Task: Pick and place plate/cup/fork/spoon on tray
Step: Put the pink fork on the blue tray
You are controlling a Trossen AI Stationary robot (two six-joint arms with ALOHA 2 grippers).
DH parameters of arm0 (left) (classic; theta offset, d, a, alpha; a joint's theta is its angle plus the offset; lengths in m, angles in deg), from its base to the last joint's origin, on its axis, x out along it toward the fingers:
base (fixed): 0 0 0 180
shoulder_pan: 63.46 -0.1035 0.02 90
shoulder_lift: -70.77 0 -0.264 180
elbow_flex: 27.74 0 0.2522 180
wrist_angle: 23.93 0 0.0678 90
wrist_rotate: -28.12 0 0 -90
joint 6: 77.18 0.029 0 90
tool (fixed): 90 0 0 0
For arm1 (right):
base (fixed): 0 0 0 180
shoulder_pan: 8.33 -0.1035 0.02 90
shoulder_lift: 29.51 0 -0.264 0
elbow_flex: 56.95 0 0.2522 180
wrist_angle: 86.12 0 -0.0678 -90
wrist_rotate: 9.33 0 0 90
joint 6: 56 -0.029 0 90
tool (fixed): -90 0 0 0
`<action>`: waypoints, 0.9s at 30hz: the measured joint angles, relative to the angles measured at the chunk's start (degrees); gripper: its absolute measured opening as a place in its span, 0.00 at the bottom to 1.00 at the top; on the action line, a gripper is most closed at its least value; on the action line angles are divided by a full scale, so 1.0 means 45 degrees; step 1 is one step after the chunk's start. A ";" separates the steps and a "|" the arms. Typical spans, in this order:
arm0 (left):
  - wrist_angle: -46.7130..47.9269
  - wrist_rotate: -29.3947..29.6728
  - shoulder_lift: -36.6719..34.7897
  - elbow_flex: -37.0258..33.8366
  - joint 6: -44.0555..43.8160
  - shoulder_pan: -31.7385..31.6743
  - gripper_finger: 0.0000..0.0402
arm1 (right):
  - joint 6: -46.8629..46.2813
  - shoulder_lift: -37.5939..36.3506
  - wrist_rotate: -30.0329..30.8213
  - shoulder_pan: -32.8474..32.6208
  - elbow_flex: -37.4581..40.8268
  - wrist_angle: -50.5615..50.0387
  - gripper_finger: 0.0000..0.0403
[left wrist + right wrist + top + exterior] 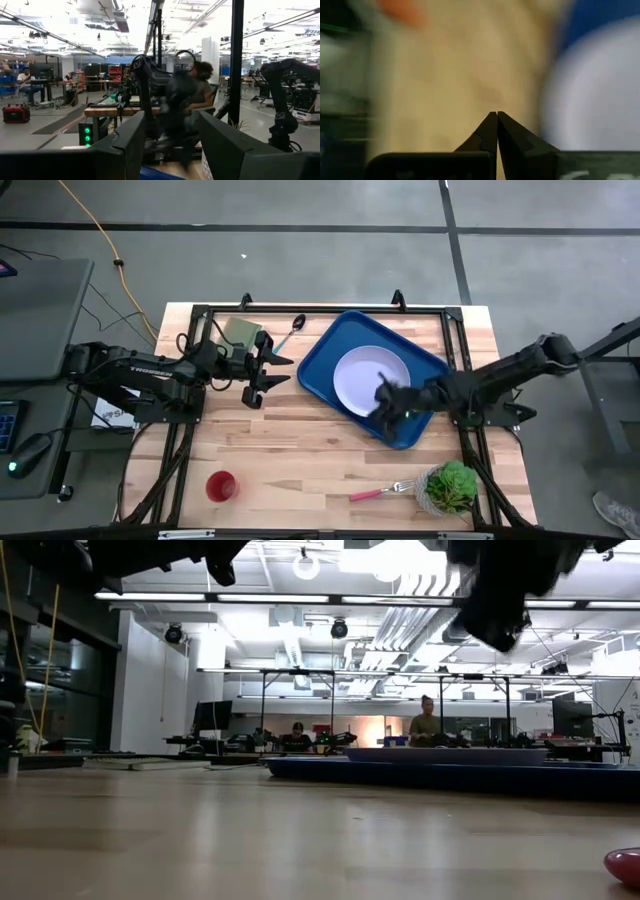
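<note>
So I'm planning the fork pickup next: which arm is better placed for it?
Probably the right. Its gripper, fingers shut and empty, hangs over the tray beside the plate, with the fork on its side. The left gripper is open, far across the table.

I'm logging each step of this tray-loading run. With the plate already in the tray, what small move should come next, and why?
Probably swing the right gripper, fingers shut and empty above the round pale plate in the blue rectangular tray, toward the pink-handled fork on the wooden table; it lies nearest. The left gripper waits, open.
</note>
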 joint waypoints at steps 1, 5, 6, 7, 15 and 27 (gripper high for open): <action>-0.0013 0.0000 0.0000 0.0000 0.0000 0.0000 0.40 | -0.0011 0.0105 -0.0303 -0.0474 0.0017 0.1074 0.00; -0.0037 0.0000 0.0005 0.0005 0.0000 -0.0005 0.40 | 0.0444 0.0852 -0.0097 -0.2156 -0.0471 0.3806 0.00; -0.0044 0.0003 0.0005 0.0005 0.0000 -0.0005 0.40 | 0.0491 0.1087 0.0234 -0.2461 -0.0912 0.3353 0.00; -0.0036 0.0002 0.0005 0.0005 -0.0005 -0.0005 0.40 | 0.0514 0.1338 0.0625 -0.2697 -0.1495 0.2546 0.01; -0.0018 0.0001 0.0005 0.0005 -0.0005 -0.0005 0.40 | -0.2512 0.4308 0.2399 -0.3916 -0.6272 -0.7198 0.20; 0.0050 0.0000 0.0005 0.0005 -0.0005 -0.0005 0.40 | -0.3697 0.8360 -0.2310 -0.4883 -0.7318 -0.7806 0.55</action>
